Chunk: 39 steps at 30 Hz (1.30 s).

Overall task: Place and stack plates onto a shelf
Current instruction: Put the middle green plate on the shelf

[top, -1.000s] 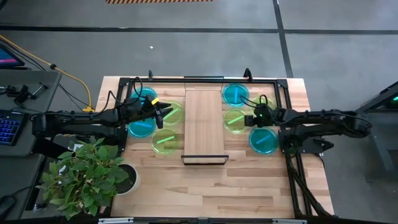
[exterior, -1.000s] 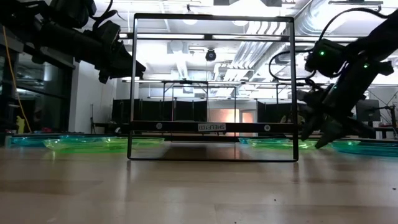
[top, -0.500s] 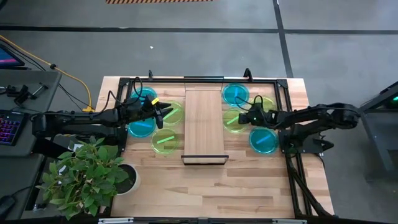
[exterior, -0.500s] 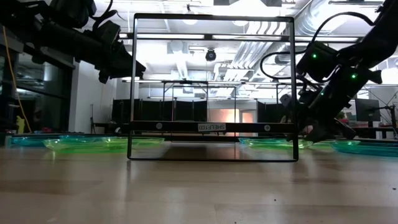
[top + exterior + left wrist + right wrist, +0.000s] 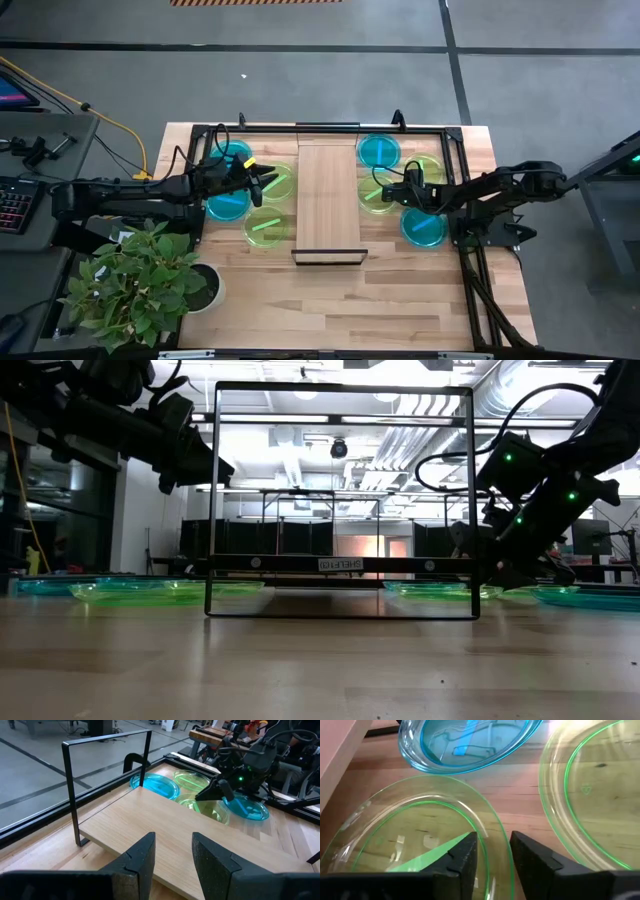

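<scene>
Wooden tabletop (image 5: 400, 290) carries the shelf (image 5: 328, 205) in its middle. My right gripper (image 5: 492, 851), fingers slightly spread, straddles the rim of a yellow-green plate (image 5: 415, 840) beside it. My left gripper (image 5: 262, 180) hovers spread over the left plates (image 5: 250, 195).

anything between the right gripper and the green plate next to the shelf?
Nothing. In the right wrist view the right gripper is open, its fingers straddling the rim of the green plate. The shelf is bare.
</scene>
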### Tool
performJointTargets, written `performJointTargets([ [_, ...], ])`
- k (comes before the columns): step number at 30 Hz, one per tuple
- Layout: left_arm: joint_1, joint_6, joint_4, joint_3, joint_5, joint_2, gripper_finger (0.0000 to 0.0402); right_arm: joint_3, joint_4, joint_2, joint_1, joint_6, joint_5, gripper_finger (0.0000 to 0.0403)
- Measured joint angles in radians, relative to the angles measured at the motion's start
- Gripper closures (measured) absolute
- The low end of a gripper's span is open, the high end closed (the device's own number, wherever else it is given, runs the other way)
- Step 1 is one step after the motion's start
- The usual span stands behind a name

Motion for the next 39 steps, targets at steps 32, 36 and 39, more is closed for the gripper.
performJointTargets([
  [32,0.000,0.000,0.001,0.000,0.000,0.000,0.0284,-0.006,-0.204,-0.379,-0.002,-0.168,-0.018,0.0402],
  [36,0.000,0.000,0.001,0.000,0.000,0.000,0.0284,-0.005,-0.204,-0.442,-0.002,-0.186,-0.016,0.0402],
  [39,0.000,0.000,0.001,0.000,0.000,0.000,0.0284,-0.005,-0.202,-0.484,-0.002,-0.203,-0.011,0.0402],
])
